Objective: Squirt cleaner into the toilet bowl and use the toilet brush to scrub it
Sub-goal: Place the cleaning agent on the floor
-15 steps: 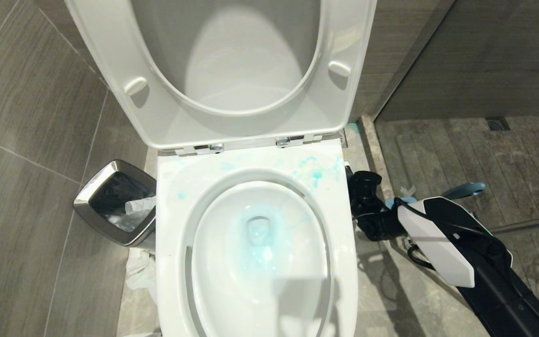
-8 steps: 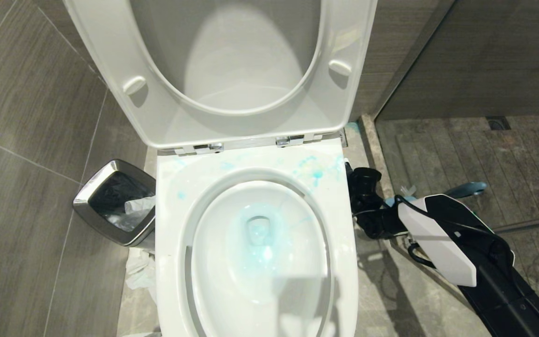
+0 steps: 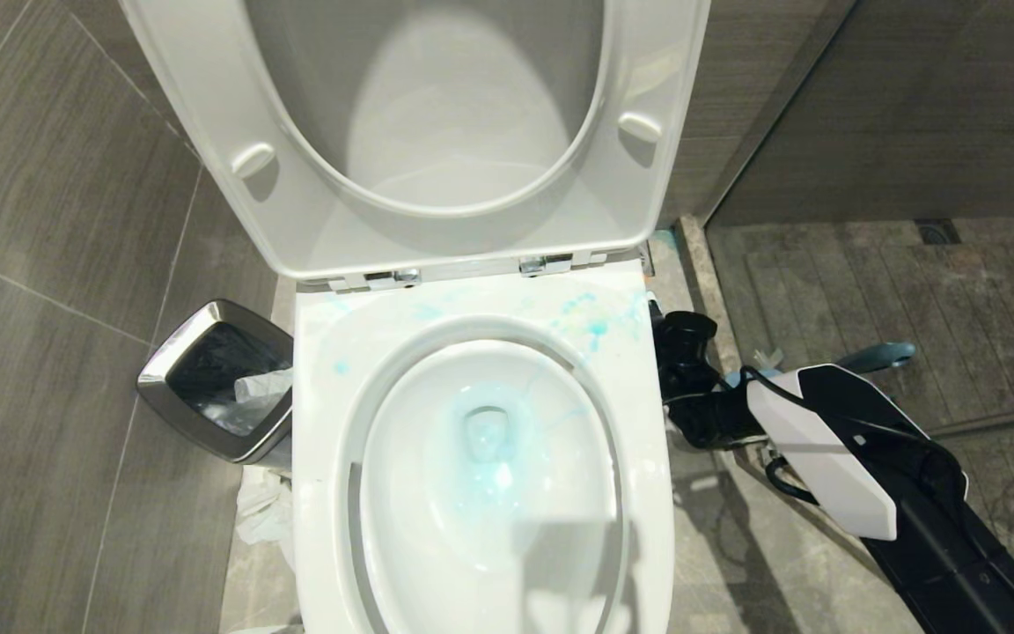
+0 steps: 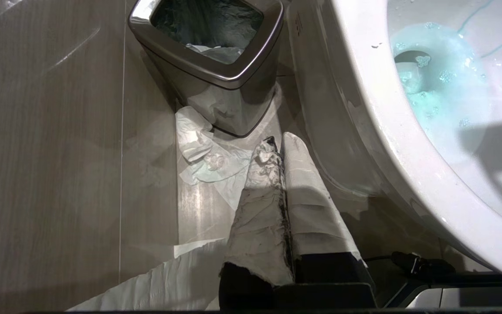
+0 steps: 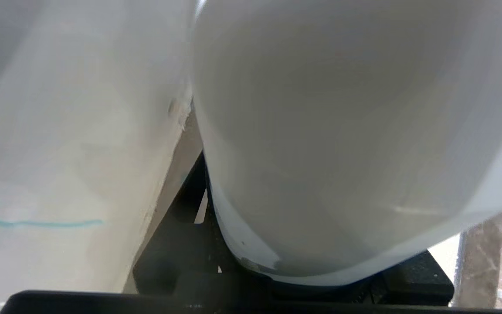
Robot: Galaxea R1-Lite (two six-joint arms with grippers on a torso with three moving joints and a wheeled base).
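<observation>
The toilet bowl stands open, its seat and lid raised, with light blue liquid pooled round the drain and splashed on the rim. My right gripper is low beside the bowl's right wall, shut on the white cleaner bottle, which fills the right wrist view; the cap is hidden. Behind that arm the toilet brush shows only its slate-blue handle. My left gripper is parked low at the bowl's left side, its white-wrapped fingers pressed together with nothing between them.
A steel waste bin stands against the bowl's left side, with crumpled tissue on the floor in front of it. A raised stone sill and a shower floor with a drain lie to the right. Grey tiled walls close in behind.
</observation>
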